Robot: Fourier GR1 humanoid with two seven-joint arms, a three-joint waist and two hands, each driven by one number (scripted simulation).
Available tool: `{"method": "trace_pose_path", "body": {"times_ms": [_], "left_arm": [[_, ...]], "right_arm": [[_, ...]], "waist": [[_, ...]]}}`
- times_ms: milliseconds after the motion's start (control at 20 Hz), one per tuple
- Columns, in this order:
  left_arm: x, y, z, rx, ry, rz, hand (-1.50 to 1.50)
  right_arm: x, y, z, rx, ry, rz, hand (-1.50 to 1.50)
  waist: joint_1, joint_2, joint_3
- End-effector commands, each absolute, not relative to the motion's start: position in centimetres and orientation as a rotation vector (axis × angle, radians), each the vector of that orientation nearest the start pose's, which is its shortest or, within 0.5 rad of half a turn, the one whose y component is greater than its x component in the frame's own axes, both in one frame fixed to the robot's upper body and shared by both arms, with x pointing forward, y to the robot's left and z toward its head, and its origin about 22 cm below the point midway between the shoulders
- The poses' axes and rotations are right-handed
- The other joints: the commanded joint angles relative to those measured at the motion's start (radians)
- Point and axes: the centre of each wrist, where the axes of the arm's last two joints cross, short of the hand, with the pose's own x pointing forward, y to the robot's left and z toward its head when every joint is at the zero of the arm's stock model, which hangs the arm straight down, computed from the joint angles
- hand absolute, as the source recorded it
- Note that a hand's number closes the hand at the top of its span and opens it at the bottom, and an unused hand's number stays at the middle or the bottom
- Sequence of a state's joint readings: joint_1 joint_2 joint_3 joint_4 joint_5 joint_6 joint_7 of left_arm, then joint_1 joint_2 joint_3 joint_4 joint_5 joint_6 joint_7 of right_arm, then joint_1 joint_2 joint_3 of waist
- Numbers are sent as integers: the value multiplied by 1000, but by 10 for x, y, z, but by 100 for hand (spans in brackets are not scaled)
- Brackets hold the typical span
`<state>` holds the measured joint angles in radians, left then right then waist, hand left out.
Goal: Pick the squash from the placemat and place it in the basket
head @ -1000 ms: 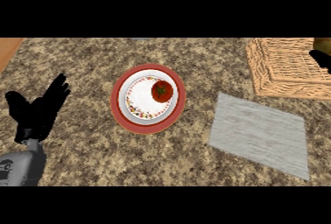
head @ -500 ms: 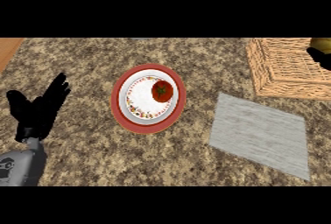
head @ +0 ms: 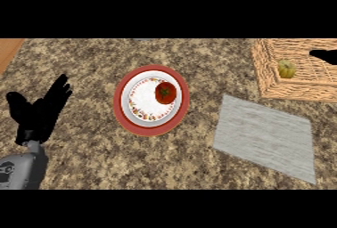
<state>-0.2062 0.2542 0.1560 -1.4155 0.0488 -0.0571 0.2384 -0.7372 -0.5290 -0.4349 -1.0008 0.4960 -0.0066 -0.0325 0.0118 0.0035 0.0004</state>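
Note:
The squash (head: pixel 286 69), small and yellow-green, lies inside the wicker basket (head: pixel 289 89) at the upper right, against its left wall. My right hand (head: pixel 324 56) shows only as a black shape at the right edge over the basket, a little apart from the squash and holding nothing. The grey placemat (head: pixel 266 136) lies bare below the basket. My left hand (head: pixel 41 113) rests open at the left edge, fingers up.
A red plate (head: pixel 124 111) with a white patterned plate on it and a tomato (head: pixel 164 92) sits in the middle of the granite counter. A wooden strip (head: pixel 8 49) shows at the upper left corner.
The squash has left my right hand and now lies lower and further left inside the basket. The right hand has stayed nearly in place over the basket. The left hand has not moved.

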Motion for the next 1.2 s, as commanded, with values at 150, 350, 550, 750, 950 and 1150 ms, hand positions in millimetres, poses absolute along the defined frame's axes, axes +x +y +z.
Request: {"method": "trace_pose_path", "body": {"times_ms": [150,350,550,750,950,1150], "left_arm": [[292,315,47,184,-1383,-71,0],[298,314,39,195,-1376,-68,0],[298,309,49,200,-1382,-72,0],[289,300,34,191,-1391,-96,0],[293,314,39,185,-1395,-64,0],[293,313,35,202,-1395,-92,0]], "right_arm": [[399,-397,184,-837,-1745,148,-150],[384,-430,210,-772,-1747,-172,-150],[356,-481,220,-710,-1720,-335,-150],[309,-547,226,-688,-1731,-331,-150],[257,-594,228,-646,-1688,-271,-150],[231,-613,206,-589,-1643,-178,-150]], "waist": [[2,-1,0],[-11,-1,0],[-12,-4,1],[-6,2,1],[-10,5,2],[-1,7,3]]}}
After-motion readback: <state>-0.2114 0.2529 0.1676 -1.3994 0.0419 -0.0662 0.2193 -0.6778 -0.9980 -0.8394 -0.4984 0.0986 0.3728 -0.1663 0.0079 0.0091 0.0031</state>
